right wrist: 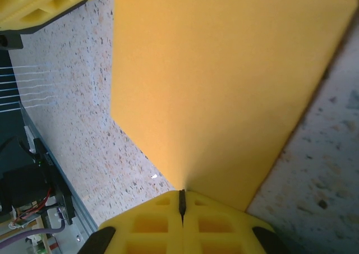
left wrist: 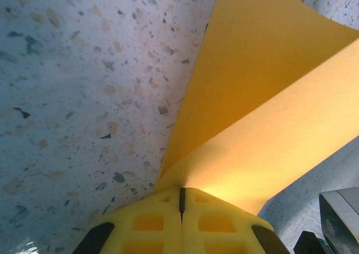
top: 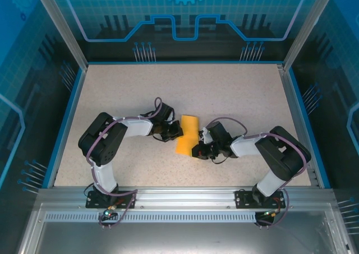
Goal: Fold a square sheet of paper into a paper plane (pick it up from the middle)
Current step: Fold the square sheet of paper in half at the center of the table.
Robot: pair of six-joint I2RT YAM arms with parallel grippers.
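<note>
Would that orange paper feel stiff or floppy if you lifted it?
Probably floppy: the square sheet of paper bows in a curve from the left gripper. Likely light: the right gripper holds it by one thin edge.

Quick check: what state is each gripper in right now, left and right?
Left gripper: closed, pinching an edge of the orange-yellow paper.
Right gripper: closed, pinching the same paper.

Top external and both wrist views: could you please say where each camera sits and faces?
Top external: above and behind, looking down at the table; both arms show.
Left wrist: along the left tool at the sheet; shut fingers show.
Right wrist: along the right tool; likewise.
Both wrists share the pinched sheet.
</note>
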